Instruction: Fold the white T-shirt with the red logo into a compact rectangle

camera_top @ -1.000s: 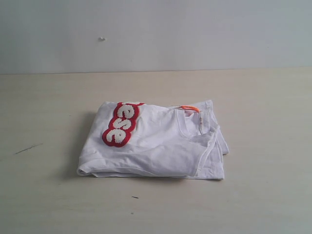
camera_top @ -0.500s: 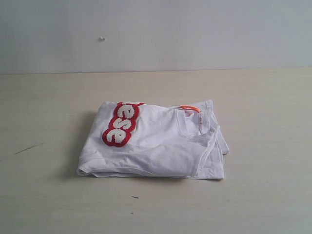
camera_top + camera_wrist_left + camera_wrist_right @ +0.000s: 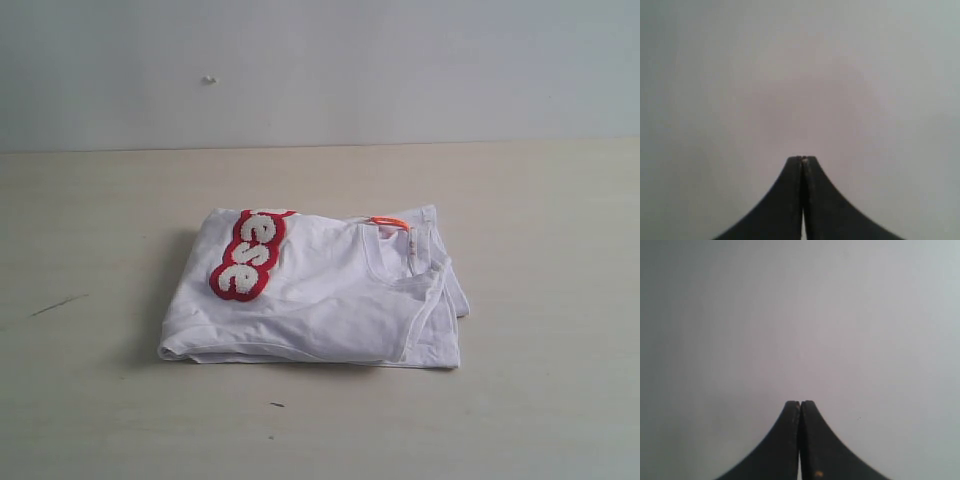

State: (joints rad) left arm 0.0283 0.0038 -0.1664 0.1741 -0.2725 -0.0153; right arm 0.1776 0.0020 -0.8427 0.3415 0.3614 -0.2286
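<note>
The white T-shirt (image 3: pixel 320 295) lies folded into a rough rectangle in the middle of the table in the exterior view. Its red logo (image 3: pixel 250 256) shows on the upper left of the bundle, partly wrapped over the far fold. The ribbed collar and orange neck tag (image 3: pixel 388 222) sit at the right. Neither arm appears in the exterior view. My left gripper (image 3: pixel 802 159) is shut on nothing, facing a blank grey surface. My right gripper (image 3: pixel 800 402) is likewise shut and empty before plain grey.
The pale wooden table (image 3: pixel 540 220) stretches all round the shirt, with a dark scratch (image 3: pixel 58 304) at the left and a small dark speck (image 3: pixel 276 404) in front. A grey wall (image 3: pixel 400 70) stands behind.
</note>
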